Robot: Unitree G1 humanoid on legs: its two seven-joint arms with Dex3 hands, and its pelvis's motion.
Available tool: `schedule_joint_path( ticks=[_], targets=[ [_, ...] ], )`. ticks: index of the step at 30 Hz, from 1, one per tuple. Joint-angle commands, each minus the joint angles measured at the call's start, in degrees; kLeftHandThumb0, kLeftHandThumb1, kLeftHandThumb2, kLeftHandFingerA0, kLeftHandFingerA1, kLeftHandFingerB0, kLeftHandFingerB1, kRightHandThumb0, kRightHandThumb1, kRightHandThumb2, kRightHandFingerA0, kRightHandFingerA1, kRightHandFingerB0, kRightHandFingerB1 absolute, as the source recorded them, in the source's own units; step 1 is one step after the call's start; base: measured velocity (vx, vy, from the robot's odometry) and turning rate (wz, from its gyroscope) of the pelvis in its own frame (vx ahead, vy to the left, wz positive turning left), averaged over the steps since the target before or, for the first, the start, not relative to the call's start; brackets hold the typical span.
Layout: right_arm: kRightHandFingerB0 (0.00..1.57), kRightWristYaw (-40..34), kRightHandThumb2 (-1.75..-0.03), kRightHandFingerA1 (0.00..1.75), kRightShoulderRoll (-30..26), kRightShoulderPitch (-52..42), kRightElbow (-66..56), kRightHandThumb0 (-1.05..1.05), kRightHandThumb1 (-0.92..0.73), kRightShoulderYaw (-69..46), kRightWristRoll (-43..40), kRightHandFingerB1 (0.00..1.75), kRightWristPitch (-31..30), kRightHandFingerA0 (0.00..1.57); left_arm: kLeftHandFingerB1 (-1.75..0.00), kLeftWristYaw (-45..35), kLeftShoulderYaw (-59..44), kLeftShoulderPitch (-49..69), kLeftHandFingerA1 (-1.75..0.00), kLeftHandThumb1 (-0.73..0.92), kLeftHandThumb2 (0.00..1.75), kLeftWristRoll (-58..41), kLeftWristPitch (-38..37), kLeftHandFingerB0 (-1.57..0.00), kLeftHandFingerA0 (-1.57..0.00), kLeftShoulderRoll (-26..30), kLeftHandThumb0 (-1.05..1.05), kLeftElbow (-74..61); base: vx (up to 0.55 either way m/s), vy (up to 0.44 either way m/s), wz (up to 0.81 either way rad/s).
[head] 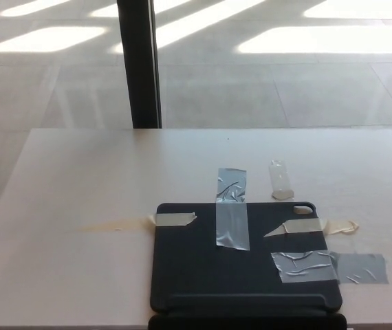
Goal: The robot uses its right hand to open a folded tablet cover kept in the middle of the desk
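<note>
Currently neither hand is in view, so finger state can't be told for left or right. Tablet cover [244, 265] lies flat and open on the desk [79, 206], at the near edge, a bit right of centre, its bottom edge cut off by the frame. A raised strip runs across it near the bottom, and a camera cutout shows at its far right corner. It's taped down in several spots: a grey tape strip [232, 208] runs vertically over the far edge onto the desk, a second crinkled grey tape patch [328, 267] crosses the right edge near the bottom, a beige tape piece [172, 219] sits at the far left corner, and another beige tape piece [311, 227] sits at the far right, reaching past the cover onto the desk. A small clear tape bit [280, 180] sits on the desk just beyond the cover, not touching it. Black post [139, 63] stands upright behind the desk on a sunlit tiled floor [285, 75].
</note>
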State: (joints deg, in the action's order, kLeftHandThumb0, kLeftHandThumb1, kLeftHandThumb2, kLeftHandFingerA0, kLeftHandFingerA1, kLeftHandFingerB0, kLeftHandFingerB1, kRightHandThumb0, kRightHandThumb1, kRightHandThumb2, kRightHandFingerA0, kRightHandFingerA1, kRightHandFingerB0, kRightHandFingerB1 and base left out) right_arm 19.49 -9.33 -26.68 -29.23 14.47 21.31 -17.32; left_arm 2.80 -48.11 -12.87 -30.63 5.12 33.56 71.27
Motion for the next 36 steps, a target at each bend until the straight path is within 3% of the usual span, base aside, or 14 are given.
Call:
schedule_joint_path(
  ticks=[1, 4, 5, 6, 7, 8, 9, 12, 14, 15, 21, 23, 25, 36],
  targets=[
    [0.37, 4.7, -0.63, 0.44, 3.2, -0.3, -5.9, -0.71, -0.76, -5.0, -12.1, 0.35, -12.6, 0.5, -0.74, 0.1, -0.1, 0.2, -0.82, 0.32, 0.84, -0.8, -0.5, -0.59, -0.62, 1.0, -0.59, -0.3, 0.0, 0.0, 0.0],
    [0.38, 5.4, -0.63, 0.43, 4.0, 2.3, -10.9, -0.71, -0.77, -8.4, -14.5, 0.35, -16.3, 0.5, -0.75, 0.2, -0.3, 0.7, -0.82, 0.32, 0.84, -0.9, -0.5, -0.61, -0.62, 1.0, -0.58, -0.1, 0.0, 0.0, 0.0],
    [0.39, 5.9, -0.64, 1.43, 4.1, 2.9, -11.5, -0.67, -0.78, -9.6, -15.8, 0.36, -16.7, 0.7, -0.75, 0.0, -0.3, 0.9, -0.82, 0.32, 0.84, -0.9, -0.6, -0.61, -0.62, 0.9, -0.6, -0.1, 0.0, 0.0, 0.0],
    [0.39, 6.5, -0.64, 1.43, 4.2, 3.8, -12.3, -0.67, -0.78, -11.4, -17.8, 0.36, -17.1, 0.7, -0.75, -0.1, -0.3, 1.0, -0.82, 0.32, 0.84, -0.8, -0.7, -0.61, -0.62, 0.8, -0.6, 0.0, 0.0, 0.0, 0.0],
    [0.41, 5.8, -0.63, 0.61, 4.8, 7.3, -15.5, -0.67, -0.78, -15.1, -19.0, 0.34, -19.8, 0.48, -0.76, -0.2, -0.2, 1.1, -0.86, 0.45, 0.61, -0.8, -0.9, -0.66, -0.64, 0.8, -0.52, 0.1, 0.0, 0.0, 0.0],
    [0.35, 5.3, -0.97, 0.59, 5.6, 9.4, -16.6, -0.67, -0.6, -18.0, -21.0, 0.5, -20.7, 0.42, -0.76, -0.1, -0.3, 1.4, -0.89, 0.45, 0.61, -0.7, -0.8, -0.67, -0.68, 0.8, -0.52, 0.2, 0.0, 0.0, 0.0],
    [0.4, 5.6, -0.63, 0.41, 4.7, 11.7, -17.2, -0.69, -0.76, -20.8, -22.1, 0.34, -21.6, 0.46, -0.76, 0.0, -0.3, 1.5, -0.89, 0.44, 0.61, -0.8, -0.8, -0.65, -0.69, 0.8, -0.52, 0.3, 0.0, 0.0, 0.0],
    [0.24, 6.1, -0.99, 0.57, -0.3, 21.6, -16.4, -0.7, -0.62, -35.3, -29.0, 0.46, -23.2, 0.4, -0.74, 0.0, -0.1, 2.2, -0.88, 0.46, 0.61, -0.5, -0.9, -0.64, -0.69, 0.9, -0.52, 0.3, 0.0, 0.0, 0.0],
    [0.27, 6.2, -0.99, 0.57, -1.6, 24.8, -14.9, -0.73, -0.61, -41.2, -32.5, 0.46, -26.1, 0.42, -0.75, 0.0, -0.4, 2.5, -0.9, 0.45, 0.62, -0.7, -1.0, -0.66, -0.7, 0.8, -0.51, 0.3, 0.0, 0.0, 0.0],
    [0.41, 6.0, -0.62, 0.44, -2.1, 25.7, -14.2, -0.7, -0.73, -42.7, -32.8, 0.36, -26.2, 0.48, -0.76, 0.1, -0.4, 2.7, -0.89, 0.45, 0.61, -0.7, -1.0, -0.67, -0.7, 0.8, -0.52, 0.4, 0.0, 0.0, 0.0],
    [0.47, 2.3, -0.62, 0.46, -11.1, 30.4, 4.8, -0.73, -0.72, -60.5, -33.8, 0.38, -17.4, 0.58, -0.76, -1.2, -0.4, 4.0, -0.85, 0.32, 0.84, -0.8, -0.8, -0.61, -0.67, 0.2, -0.56, 0.4, 0.0, 0.0, 0.0],
    [0.47, 0.4, -0.94, 0.59, -11.8, 30.9, 9.7, -0.77, -0.53, -63.5, -33.6, 0.52, -15.7, 0.57, -0.75, -0.7, -0.7, 3.9, -0.89, 0.44, 0.62, -1.1, -0.7, -0.63, -0.67, 0.0, -0.51, 0.6, 0.0, 0.0, 0.0],
    [0.58, -2.0, -0.61, 0.47, -13.0, 30.6, 16.1, -0.81, -0.67, -67.1, -32.9, 0.39, -14.2, 0.69, -0.75, -1.0, -0.7, 4.3, -0.86, 0.31, 0.84, -1.1, -0.9, -0.59, -0.69, -0.4, -0.57, 0.6, 0.0, 0.0, 0.0],
    [0.36, -16.6, -0.62, 0.67, -10.9, 26.0, 50.2, -0.91, -0.73, -79.9, -33.6, 0.55, 5.7, 0.58, -0.74, -1.6, -0.7, 6.4, -0.86, 0.33, 0.85, -1.0, -1.8, -0.58, -0.69, -0.7, -0.62, 0.4, 0.0, 0.0, 0.0]
  ],
)
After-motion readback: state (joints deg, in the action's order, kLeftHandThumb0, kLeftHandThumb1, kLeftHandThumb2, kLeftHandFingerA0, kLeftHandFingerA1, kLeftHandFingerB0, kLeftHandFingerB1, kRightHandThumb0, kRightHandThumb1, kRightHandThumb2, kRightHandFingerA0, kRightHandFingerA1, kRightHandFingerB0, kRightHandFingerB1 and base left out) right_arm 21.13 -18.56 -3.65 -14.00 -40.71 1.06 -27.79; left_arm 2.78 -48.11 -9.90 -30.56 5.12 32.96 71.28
